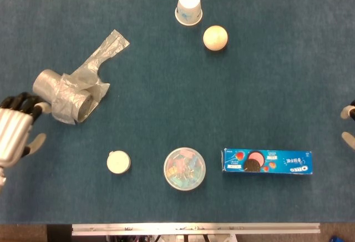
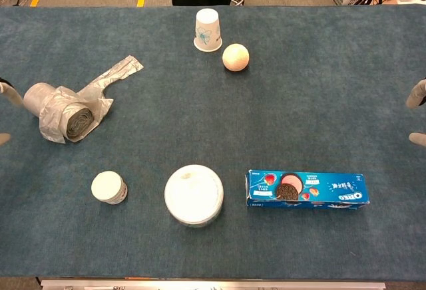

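Observation:
A roll of grey plastic bags lies on the blue table at the left, its loose strip trailing up and right; the chest view shows the roll lying alone. My left hand is at the left edge, just left of the roll and apart from it, holding nothing. In the chest view only fingertips of the left hand peek in at the edge. My right hand shows as two separated fingertips at the right edge, also as the right hand, touching nothing.
An upturned paper cup and a pale ball stand at the back centre. Near the front edge sit a small white jar, a round lidded container and a blue Oreo box.

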Robot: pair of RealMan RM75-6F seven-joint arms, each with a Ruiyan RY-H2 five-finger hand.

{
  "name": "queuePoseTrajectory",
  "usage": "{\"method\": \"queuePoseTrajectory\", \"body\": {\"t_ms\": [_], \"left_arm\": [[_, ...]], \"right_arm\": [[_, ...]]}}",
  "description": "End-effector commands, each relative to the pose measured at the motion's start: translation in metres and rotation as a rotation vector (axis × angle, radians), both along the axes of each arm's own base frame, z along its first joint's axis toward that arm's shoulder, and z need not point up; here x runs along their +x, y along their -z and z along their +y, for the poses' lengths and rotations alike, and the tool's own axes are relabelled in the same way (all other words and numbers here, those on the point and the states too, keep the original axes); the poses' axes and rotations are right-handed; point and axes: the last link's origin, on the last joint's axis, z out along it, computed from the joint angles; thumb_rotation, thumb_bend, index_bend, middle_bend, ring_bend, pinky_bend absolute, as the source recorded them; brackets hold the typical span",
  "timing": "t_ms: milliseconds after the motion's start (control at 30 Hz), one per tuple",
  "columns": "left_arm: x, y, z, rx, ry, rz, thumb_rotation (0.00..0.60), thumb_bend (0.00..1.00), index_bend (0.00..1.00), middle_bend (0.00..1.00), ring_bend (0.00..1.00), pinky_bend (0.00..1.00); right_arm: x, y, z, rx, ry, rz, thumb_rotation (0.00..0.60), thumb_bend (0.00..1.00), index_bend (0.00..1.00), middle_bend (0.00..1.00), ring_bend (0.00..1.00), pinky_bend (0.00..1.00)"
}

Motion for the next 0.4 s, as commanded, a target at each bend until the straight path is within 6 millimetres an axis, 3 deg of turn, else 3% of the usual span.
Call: {"method": "queuePoseTrajectory", "body": {"t_ms": [33, 400], "left_arm": [[-0.004, -0.007, -0.004, 0.036, -0.024, -0.011, 0.600, 0.22, 0.40, 0.35, 0.26, 0.36], [-0.012, -0.024, -0.004, 0.143, -0.045, -0.012, 0.600, 0.22, 0.42, 0.37, 0.29, 0.40]], "right_arm": [[0.000, -0.001, 0.000, -0.001, 0.002, -0.002, 0.600, 0.07, 0.51, 0.54, 0.37, 0.49], [-0.003, -0.004, -0.009, 0.017, 0.016, -0.034, 0.600, 0.07, 0.51, 0.54, 0.37, 0.49]]}}
